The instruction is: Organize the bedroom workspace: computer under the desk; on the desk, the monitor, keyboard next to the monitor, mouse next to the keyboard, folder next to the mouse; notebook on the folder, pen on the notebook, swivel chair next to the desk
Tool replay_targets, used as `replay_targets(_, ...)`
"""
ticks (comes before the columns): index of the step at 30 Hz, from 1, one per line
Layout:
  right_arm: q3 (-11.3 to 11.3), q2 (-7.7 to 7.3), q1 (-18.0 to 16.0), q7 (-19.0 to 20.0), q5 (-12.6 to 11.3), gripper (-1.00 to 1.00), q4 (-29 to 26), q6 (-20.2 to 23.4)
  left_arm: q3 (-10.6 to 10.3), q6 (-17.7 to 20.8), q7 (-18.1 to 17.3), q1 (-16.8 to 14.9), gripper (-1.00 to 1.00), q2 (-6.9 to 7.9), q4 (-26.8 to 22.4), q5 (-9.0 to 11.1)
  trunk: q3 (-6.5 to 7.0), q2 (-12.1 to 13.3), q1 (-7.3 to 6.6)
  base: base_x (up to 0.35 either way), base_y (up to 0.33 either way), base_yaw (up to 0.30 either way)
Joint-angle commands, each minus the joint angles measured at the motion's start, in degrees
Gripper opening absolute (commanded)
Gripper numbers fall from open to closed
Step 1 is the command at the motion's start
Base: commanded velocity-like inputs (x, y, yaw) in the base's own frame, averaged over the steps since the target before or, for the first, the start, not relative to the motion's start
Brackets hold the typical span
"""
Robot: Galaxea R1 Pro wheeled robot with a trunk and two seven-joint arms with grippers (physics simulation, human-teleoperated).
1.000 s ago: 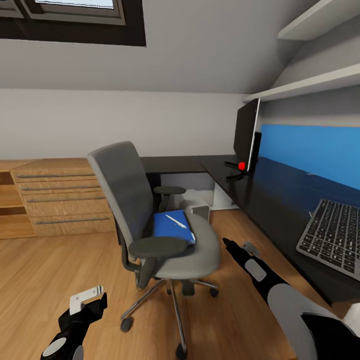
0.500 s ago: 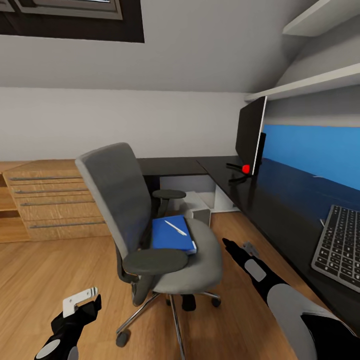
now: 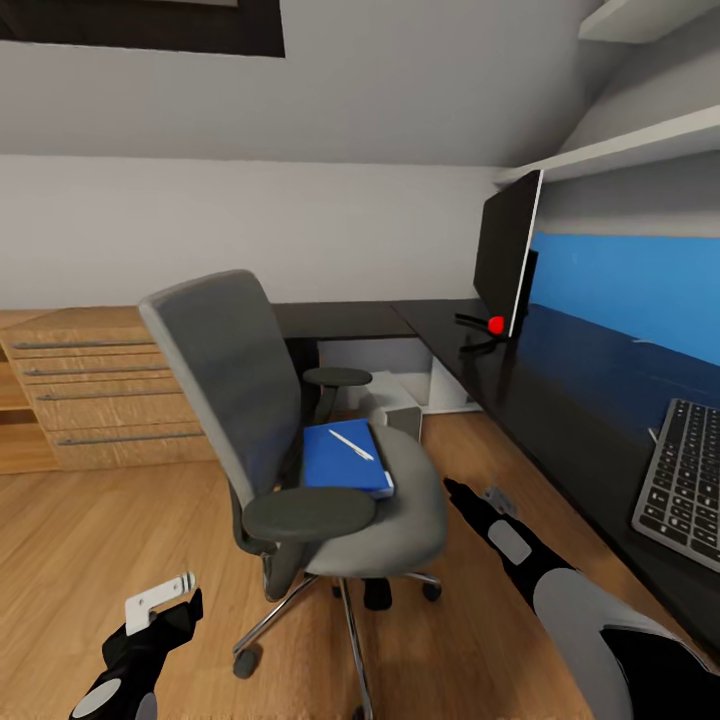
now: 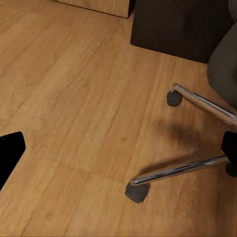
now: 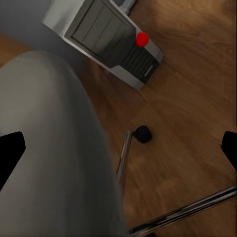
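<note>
One desk (image 3: 560,420) with a glossy black top runs along the right side of the head view. One swivel chair (image 3: 300,420) stands at the centre, apart from the desk edge. One monitor (image 3: 507,250) stands on the desk at upper right, and one keyboard (image 3: 685,478) lies at the right edge. One computer (image 5: 111,42) stands on the floor. One folder (image 3: 345,458) lies on the seat, with one pen (image 3: 351,445) on it. Two grippers, left (image 3: 160,605) and right (image 3: 478,500), hold nothing, fingers spread wide in the wrist views.
</note>
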Motion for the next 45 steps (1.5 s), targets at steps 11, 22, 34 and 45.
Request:
replay_targets(11, -0.46, 0.02, -0.02, 0.29, -0.18, 1.0, 0.0, 0.3, 0.02, 0.32, 0.17, -0.01, 1.0, -0.02, -0.09, 0.33, -0.72, -0.07, 0.07, 0.004, 0.0, 0.0)
replay_targets(22, -0.46, 0.1, -0.02, 0.29, -0.16, 1.0, 0.06, 0.3, 0.17, 0.33, 0.12, -0.01, 1.0, 0.05, -0.09, 0.33, -0.72, -0.07, 0.07, 0.207, 0.002, 0.0)
replay_targets(34, -0.4, 0.18, -0.02, 0.29, -0.16, 1.0, 0.05, 0.3, 0.18, 0.32, 0.14, -0.01, 1.0, 0.09, -0.09, 0.33, -0.72, -0.07, 0.07, 0.082, 0.016, 0.073)
replay_targets(45, -0.38, 0.19, -0.02, 0.38, -0.16, 1.0, 0.08, 0.3, 0.44, 0.32, 0.2, -0.01, 1.0, 0.06, -0.09, 0.33, -0.5, -0.07, 0.07, 0.002, 0.0, 0.244)
